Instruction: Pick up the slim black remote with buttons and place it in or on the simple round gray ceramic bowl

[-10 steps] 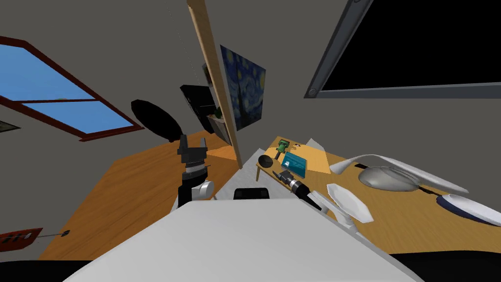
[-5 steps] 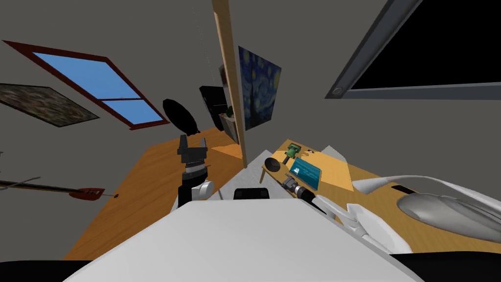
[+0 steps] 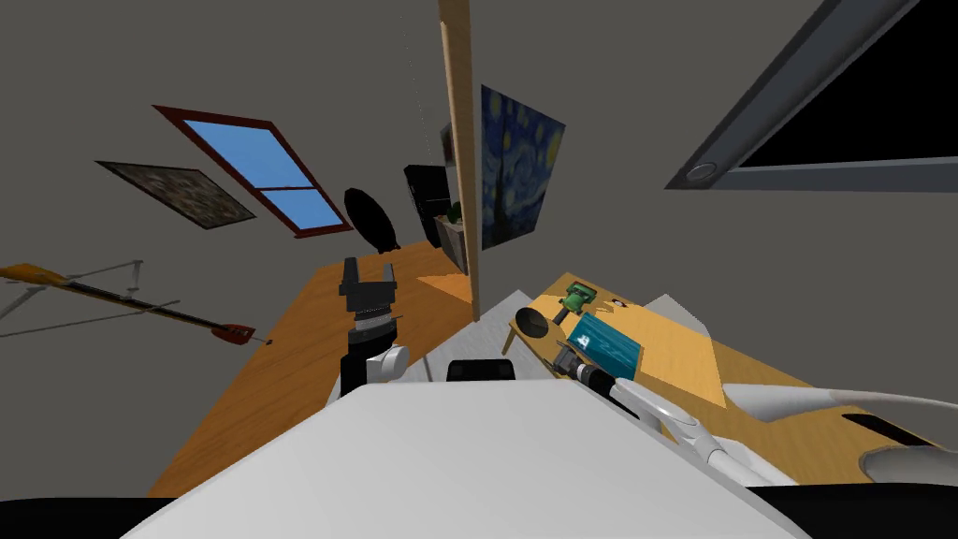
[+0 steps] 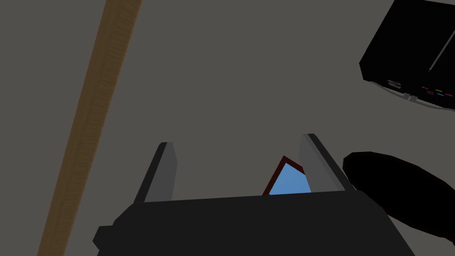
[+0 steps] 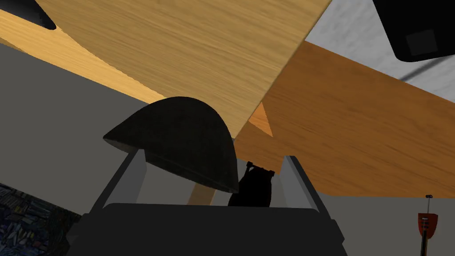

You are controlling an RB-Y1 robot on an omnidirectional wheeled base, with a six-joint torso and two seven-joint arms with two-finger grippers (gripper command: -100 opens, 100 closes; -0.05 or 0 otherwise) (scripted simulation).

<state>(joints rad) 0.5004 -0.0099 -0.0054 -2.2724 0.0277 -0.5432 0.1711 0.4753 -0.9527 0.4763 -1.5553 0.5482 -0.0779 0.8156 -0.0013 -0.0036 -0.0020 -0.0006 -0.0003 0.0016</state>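
Bowl across right gripper fingertip

Right of centre in the head view, a table carries a bowl at its left corner, a book just right of it. A plank rises left of the table, with a painting to its right and a window upper left.

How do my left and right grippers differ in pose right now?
The left gripper points upward above the wooden floor; the right gripper is stretched out to the small table. The left gripper's fingers have nothing between them; the dark bowl sits right at the right gripper's fingers, covering one fingertip. Both stand open.
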